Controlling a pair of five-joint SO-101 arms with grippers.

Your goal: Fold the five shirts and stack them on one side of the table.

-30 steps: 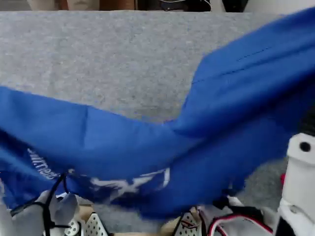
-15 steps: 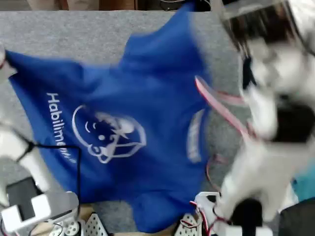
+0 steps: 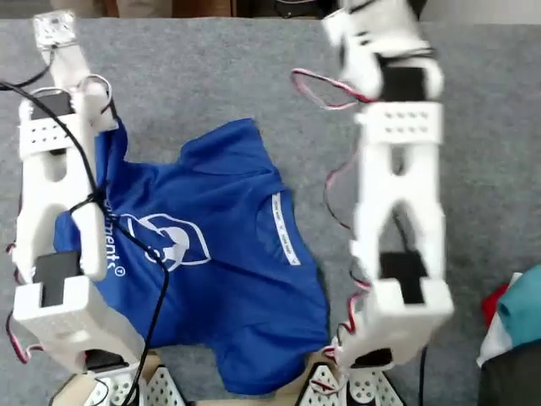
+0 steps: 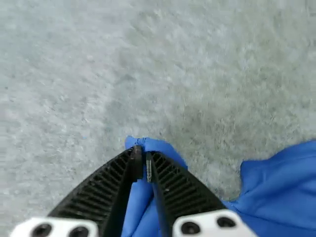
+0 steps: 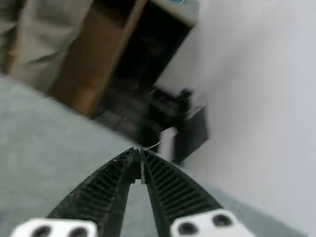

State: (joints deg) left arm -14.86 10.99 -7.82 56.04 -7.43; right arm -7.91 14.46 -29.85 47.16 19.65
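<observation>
Spreading is the step in hand: the blue shirt (image 3: pixel 220 279), 1 of 5, lies rumpled from the near table edge toward the middle, a corner of it pinched in the closed left gripper (image 4: pixel 142 155). Next, I judge, that corner needs drawing outward to flatten the cloth, and the bare grey table (image 3: pixel 211 76) beyond gives room. Farthest, the right gripper (image 5: pixel 139 165) is closed on nothing, seemingly near the far edge.
</observation>
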